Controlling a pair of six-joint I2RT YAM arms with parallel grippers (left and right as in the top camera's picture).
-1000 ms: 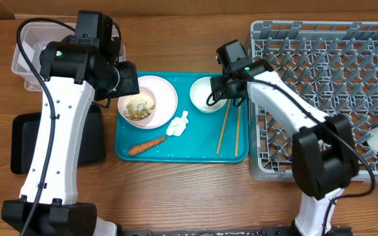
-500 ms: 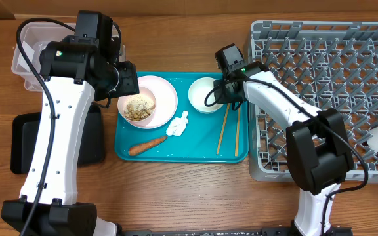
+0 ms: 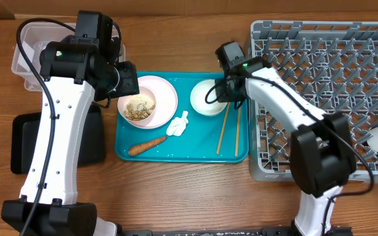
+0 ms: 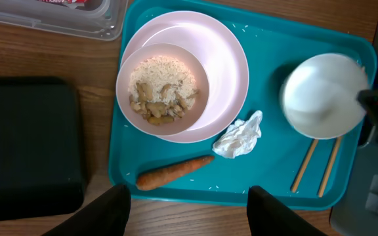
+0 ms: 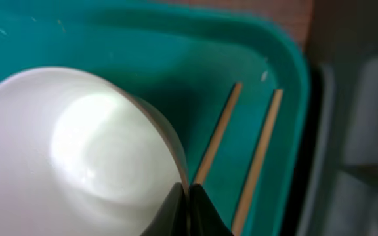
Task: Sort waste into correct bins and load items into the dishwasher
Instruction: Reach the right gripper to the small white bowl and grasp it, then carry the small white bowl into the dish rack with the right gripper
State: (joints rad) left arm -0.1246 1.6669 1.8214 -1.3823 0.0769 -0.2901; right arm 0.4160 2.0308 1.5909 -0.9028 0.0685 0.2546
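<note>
Right wrist view: your right gripper (image 5: 188, 194) has just snapped together on the right-hand rim of the white bowl (image 5: 77, 157); a second ago those jaws were apart. So you've got a pinch grip now, and I'd say the bowl is ready to lift toward the dish rack (image 3: 346, 65). It sits at the upper right of the teal tray (image 3: 195, 137), mouth up. It's round, so no long axis. The chopsticks (image 3: 222, 131) just beside it run top to bottom. Your left gripper (image 4: 190, 210) hangs apart, empty.
</note>
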